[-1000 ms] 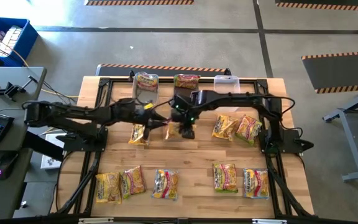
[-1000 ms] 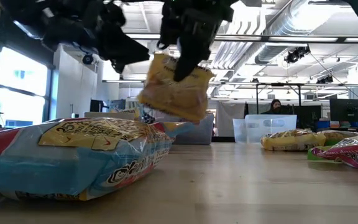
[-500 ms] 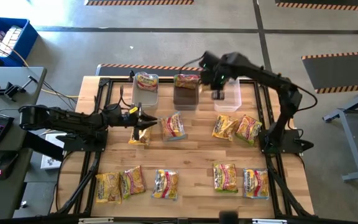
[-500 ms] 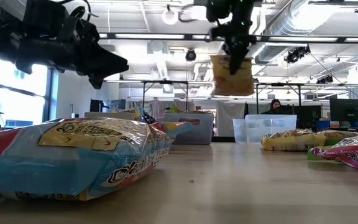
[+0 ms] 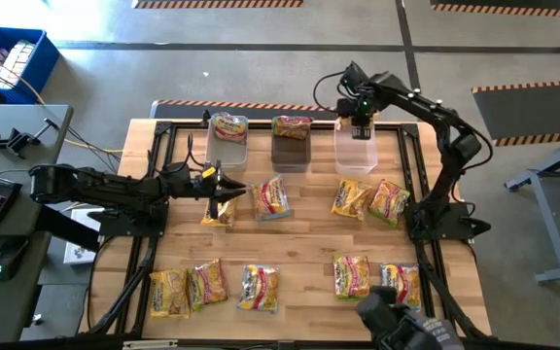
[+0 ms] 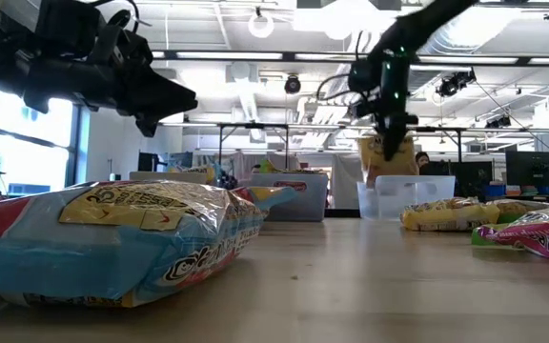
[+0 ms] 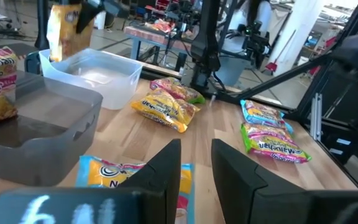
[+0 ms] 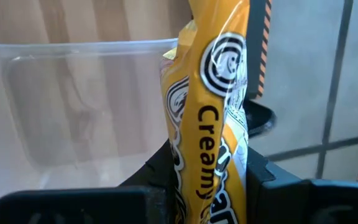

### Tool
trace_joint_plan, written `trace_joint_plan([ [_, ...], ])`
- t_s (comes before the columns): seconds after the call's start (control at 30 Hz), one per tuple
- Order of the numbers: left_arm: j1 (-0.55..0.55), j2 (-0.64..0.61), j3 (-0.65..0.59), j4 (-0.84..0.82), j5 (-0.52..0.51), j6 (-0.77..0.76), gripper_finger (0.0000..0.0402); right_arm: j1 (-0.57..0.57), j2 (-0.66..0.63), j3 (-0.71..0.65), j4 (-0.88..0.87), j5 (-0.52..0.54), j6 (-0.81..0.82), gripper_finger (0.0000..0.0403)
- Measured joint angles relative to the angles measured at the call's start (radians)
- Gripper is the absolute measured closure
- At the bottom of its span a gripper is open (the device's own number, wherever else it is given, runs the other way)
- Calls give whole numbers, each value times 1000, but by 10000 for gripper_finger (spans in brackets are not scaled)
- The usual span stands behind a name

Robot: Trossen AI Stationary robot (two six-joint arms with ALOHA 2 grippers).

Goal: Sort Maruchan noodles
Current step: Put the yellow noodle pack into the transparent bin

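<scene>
The right end effector (image 5: 362, 127) hangs over the clear tub (image 5: 355, 160) at the far side of the bench (image 5: 304, 243), clenched on a yellow noodle packet (image 8: 213, 130) that dangles straight down, long axis vertical, lower end toward the tub's open mouth. The drop looks to turn on that alignment: the tub lies directly below, so releasing should land it inside. The left end effector (image 5: 224, 188) waits mid-bench, fingers parted and holding nothing, beside 2 packets; other packets lie scattered nearer the front edge.

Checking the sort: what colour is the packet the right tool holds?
Yellow with black print, the packet in the right tool; right wrist view.
</scene>
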Motion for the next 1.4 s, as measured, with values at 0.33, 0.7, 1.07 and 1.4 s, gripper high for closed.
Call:
trace_joint_plan([
  [0.33,0,0,0,0,-18,0,323,-23,2,-119,159,-63,-47,326],
  [0.7,0,1,0,-1,-19,-8,323,-22,49,-123,180,-68,-9,271],
  [1.07,0,1,0,-3,-19,-8,323,-19,50,-114,183,25,17,214],
  [1.4,0,1,0,-6,-19,-8,323,-15,50,58,93,37,69,213],
])
